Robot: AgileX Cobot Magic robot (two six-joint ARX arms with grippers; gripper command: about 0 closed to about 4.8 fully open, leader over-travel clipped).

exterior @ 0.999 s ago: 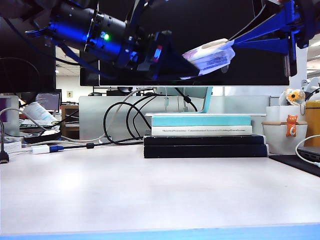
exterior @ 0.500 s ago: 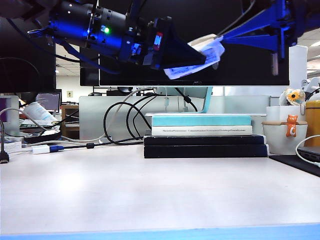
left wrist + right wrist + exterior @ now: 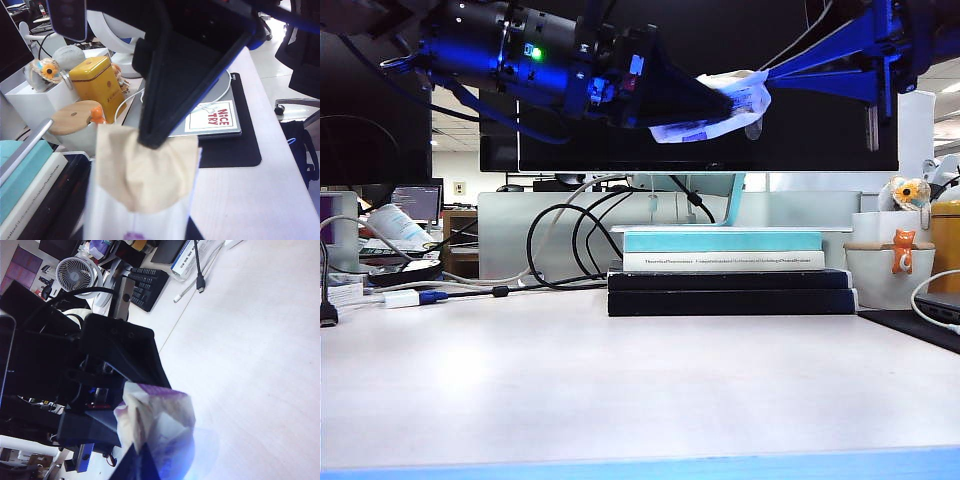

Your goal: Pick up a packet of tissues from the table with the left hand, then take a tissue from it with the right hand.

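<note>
From my exterior camera, the left gripper (image 3: pixel 705 105) and right gripper (image 3: pixel 770 75) meet high above the table (image 3: pixel 620 390), left arm coming from the left, right arm from the right. Between them hangs the packet of tissues (image 3: pixel 715 110), with the tissue (image 3: pixel 145 167) at its mouth. Below and behind, the stacked books (image 3: pixel 730 270) lie on the table, a mug (image 3: pixel 890 270) to their right, cables (image 3: pixel 560 245) to their left.

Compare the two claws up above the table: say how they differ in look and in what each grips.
The left claw is dark, wedge-shaped, on the black arm with a green light; the right claw is blue and pointed. The left claw grips the packet of tissues; the right claw pinches the tissue at the packet's mouth. Both hang high above the table, tips meeting.
</note>
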